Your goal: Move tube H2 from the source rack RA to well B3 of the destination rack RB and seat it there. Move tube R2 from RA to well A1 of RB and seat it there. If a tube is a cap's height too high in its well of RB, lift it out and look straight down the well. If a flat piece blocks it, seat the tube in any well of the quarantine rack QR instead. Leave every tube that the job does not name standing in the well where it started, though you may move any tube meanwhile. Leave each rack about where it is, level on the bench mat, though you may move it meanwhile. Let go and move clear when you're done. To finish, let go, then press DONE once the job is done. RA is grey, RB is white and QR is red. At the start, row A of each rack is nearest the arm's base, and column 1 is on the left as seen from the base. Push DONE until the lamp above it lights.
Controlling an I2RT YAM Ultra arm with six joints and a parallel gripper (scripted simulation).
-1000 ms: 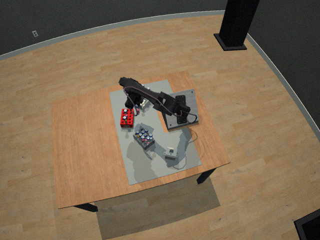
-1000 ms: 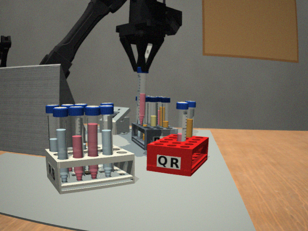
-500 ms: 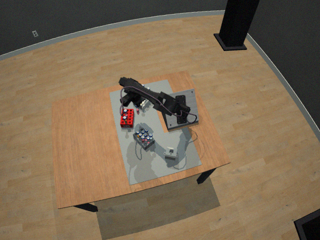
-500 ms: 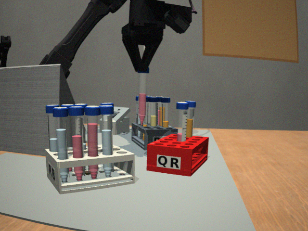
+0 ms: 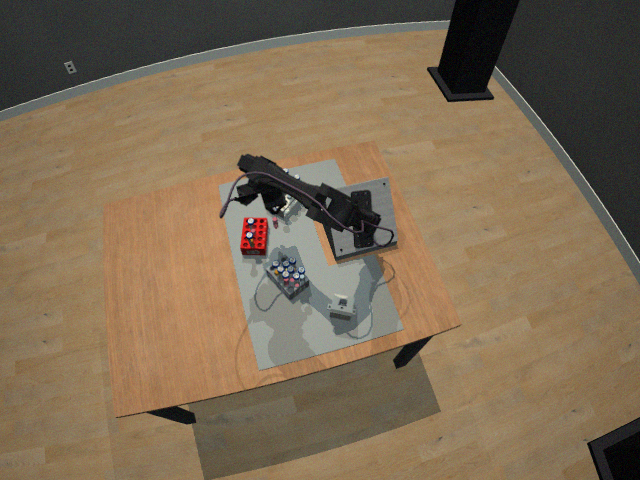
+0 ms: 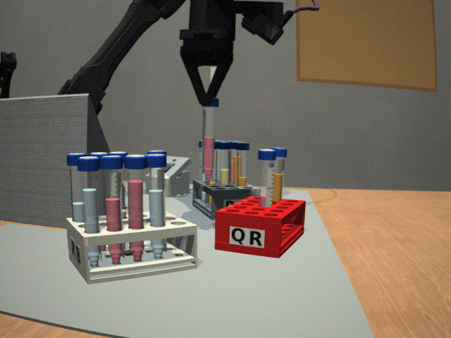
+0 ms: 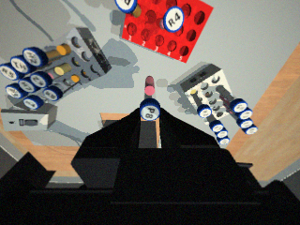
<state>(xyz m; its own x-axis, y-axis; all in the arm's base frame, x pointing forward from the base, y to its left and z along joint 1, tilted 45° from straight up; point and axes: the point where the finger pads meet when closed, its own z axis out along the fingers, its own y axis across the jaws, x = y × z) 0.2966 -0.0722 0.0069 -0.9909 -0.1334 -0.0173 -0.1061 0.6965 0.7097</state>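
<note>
Hand (image 6: 209, 101) is shut on the blue cap of tube P8 (image 6: 208, 145), fingertips pinched to a narrow V. The tube hangs plumb below, pink fill at the low end. Gripping the cap prob. keeps the body straight for dropping into a well. The cap label reads P8 in the wrist view (image 7: 150, 112).

P8 is not a tube the job names, so I judge it a side move; it needs to end back in its own well.

Far left in the ext. view, white rack RB (image 6: 145, 263) sits level on the bench mat (image 6: 218, 298). It holds several blue-capped tubes. The row facing this camera runs pale blue, pink, pink, pale blue, all about the same height, none obviously riding high from here.

Behind RB is a grey box (image 6: 178, 170), likely the DONE button unit. It is set apart from the racks, so pressing it shouldn't knock anything.

Mid frame, grey rack RA (image 6: 206, 209) holds more capped tubes, some with amber fill. P8's tip looks level with RA's top, but the wrist view shows only mat under it. It is between the three racks, over no well.

H2 and R2: cap labels are too blurred to pick out, so I can't tell which rack has them.

Right of that, red rack QR (image 6: 223, 232) has two tubes; one cap reads R4 (image 7: 173, 20).

Bare wood counter (image 6: 400, 254) lies at far right.
</note>
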